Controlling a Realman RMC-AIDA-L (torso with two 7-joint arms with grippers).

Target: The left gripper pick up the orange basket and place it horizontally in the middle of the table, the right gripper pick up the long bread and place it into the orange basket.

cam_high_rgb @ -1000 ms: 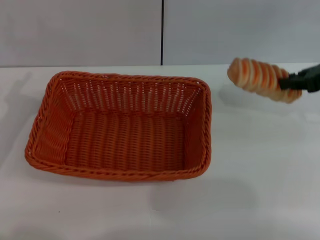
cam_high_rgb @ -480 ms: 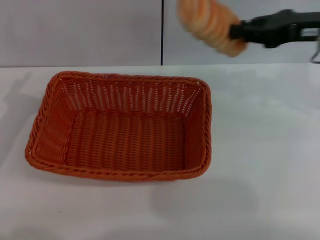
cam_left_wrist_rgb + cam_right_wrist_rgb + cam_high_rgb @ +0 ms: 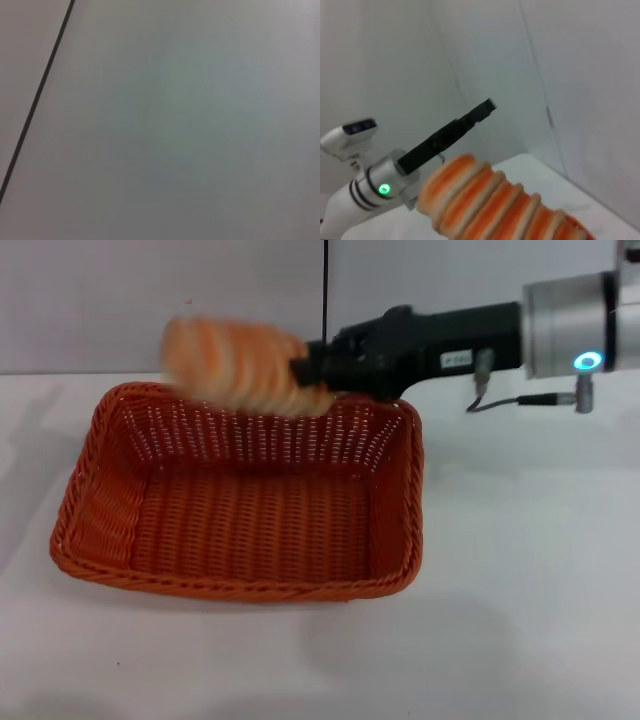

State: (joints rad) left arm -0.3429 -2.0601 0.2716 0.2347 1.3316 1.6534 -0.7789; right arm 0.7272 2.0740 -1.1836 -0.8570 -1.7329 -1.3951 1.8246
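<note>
The orange basket (image 3: 240, 589) sits lengthwise across the middle of the white table (image 3: 520, 570), with nothing inside it. My right gripper (image 3: 303, 373) reaches in from the right and is shut on one end of the long bread (image 3: 233, 366). The bread hangs in the air over the basket's far rim, left of its middle, and is blurred by motion. In the right wrist view the striped long bread (image 3: 490, 205) fills the lower part. Beyond it the left gripper (image 3: 470, 120) is raised high and away from the basket. The left wrist view shows only a grey wall.
A grey wall with a dark vertical seam (image 3: 324, 300) stands behind the table. The right arm's silver link with a lit blue ring (image 3: 586, 361) and a loose cable (image 3: 520, 400) hang above the table's back right.
The right gripper has swung the long bread up and leftward, from beyond the basket's right side to above the basket's far rim. The basket has stayed still.
</note>
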